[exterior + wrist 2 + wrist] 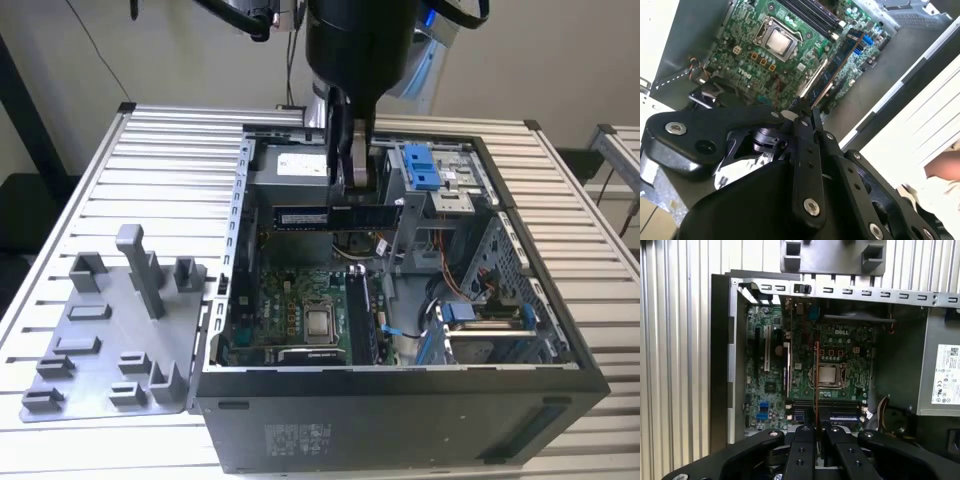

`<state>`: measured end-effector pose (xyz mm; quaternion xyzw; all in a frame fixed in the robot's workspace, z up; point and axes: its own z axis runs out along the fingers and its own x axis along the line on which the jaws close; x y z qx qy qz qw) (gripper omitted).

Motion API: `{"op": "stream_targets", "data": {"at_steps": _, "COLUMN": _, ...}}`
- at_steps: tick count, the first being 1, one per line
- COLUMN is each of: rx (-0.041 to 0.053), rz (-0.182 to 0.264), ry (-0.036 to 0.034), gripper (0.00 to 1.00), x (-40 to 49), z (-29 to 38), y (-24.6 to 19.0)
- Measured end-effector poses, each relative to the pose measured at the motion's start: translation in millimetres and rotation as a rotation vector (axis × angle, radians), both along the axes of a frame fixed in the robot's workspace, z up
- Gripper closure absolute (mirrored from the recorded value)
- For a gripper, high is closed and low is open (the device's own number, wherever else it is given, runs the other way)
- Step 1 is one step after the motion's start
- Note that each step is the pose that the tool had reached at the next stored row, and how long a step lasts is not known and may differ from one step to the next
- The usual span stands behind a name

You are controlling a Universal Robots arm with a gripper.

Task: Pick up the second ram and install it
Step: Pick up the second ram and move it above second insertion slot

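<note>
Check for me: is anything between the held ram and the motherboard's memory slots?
Nothing visible. The gripper holds the second ram in open air above the motherboard, and the memory slots beside the processor lie uncovered.

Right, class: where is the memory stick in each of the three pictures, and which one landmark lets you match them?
Exterior view: the memory stick hangs level, clamped in the tool.
Second wrist view: an edge-on strip reaching out from the tool.
First wrist view: a thin edge-on strip beside the processor.
Shared landmark: the silver processor.
</note>
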<state>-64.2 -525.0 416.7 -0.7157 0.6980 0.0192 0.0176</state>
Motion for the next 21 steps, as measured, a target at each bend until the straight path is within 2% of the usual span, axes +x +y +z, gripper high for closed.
{"op": "stream_targets", "data": {"at_steps": 10, "rx": 0.0, "rz": 0.0, "ry": 0.0001, "gripper": 0.86, "x": 23.2, "z": 0.0, "y": 0.0}}
{"op": "stream_targets", "data": {"at_steps": 21, "rx": 0.0, "rz": 0.0, "ry": 0.0002, "gripper": 0.86, "x": 44.3, "z": 0.0, "y": 0.0}}
